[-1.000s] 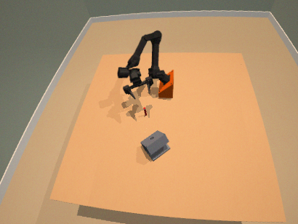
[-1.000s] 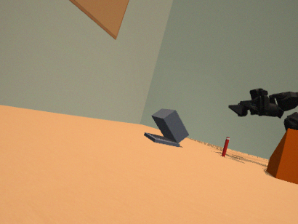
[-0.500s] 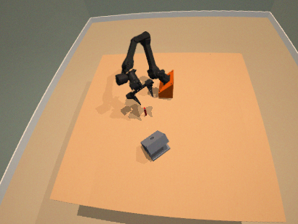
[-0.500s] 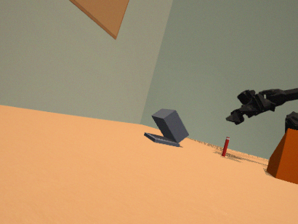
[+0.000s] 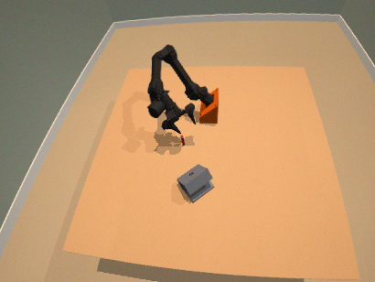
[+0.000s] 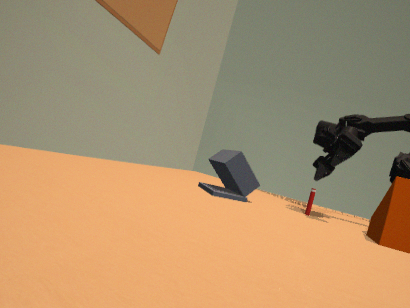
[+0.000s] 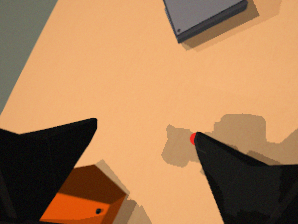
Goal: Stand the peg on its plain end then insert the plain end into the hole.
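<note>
The red peg (image 5: 183, 140) (image 6: 310, 203) stands upright on the table, its white band near the top end. In the wrist view only its red top (image 7: 193, 139) shows, partly covered by the tip of the right-hand finger. My gripper (image 5: 187, 128) (image 6: 317, 178) (image 7: 146, 129) is wide open and empty, tilted downward above the peg and on the robot's side of it. The peg is not centred between the fingers. The grey sloped panel (image 5: 198, 183) (image 6: 241, 173) (image 7: 205, 16) stands beyond the peg. Its hole (image 5: 191, 174) shows in the top view; the wrist view cuts it off.
The orange wedge-shaped block (image 5: 208, 114) (image 6: 392, 220) (image 7: 80, 208) stands at the arm's base, behind the gripper. The panel's flat foot (image 6: 220, 193) rests on the table. The arm's shadow falls on the table around the peg.
</note>
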Controlling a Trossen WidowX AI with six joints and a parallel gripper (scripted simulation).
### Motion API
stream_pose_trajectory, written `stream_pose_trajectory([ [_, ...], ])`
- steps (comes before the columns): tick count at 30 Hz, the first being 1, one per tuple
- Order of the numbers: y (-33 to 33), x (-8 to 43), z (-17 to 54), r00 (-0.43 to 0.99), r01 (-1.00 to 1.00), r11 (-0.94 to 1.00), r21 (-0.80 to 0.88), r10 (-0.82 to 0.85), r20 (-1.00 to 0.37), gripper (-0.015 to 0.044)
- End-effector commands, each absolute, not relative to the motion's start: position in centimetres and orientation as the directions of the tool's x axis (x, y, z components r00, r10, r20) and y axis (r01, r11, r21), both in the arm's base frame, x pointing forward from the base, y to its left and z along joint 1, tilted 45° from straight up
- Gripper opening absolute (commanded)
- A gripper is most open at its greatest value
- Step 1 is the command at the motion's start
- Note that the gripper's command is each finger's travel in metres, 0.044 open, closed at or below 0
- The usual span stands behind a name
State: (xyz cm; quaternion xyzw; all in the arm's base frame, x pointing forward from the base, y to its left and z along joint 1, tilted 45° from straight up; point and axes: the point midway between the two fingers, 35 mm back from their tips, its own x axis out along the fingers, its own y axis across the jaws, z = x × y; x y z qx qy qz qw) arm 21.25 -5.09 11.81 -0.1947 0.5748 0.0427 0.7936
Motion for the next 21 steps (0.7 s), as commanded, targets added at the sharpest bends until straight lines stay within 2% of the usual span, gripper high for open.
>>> stream_pose_trajectory([
  [1,-5.6,21.2,11.6,0.220,-0.272,0.910,-0.314,-0.259,-0.941,0.0440],
  [12,-6.3,22.1,12.0,0.036,-0.298,0.807,-0.510,-0.524,-0.851,0.0440],
  [21,-6.3,23.5,13.1,-0.004,-0.350,0.666,-0.659,-0.704,-0.710,0.0440],
])
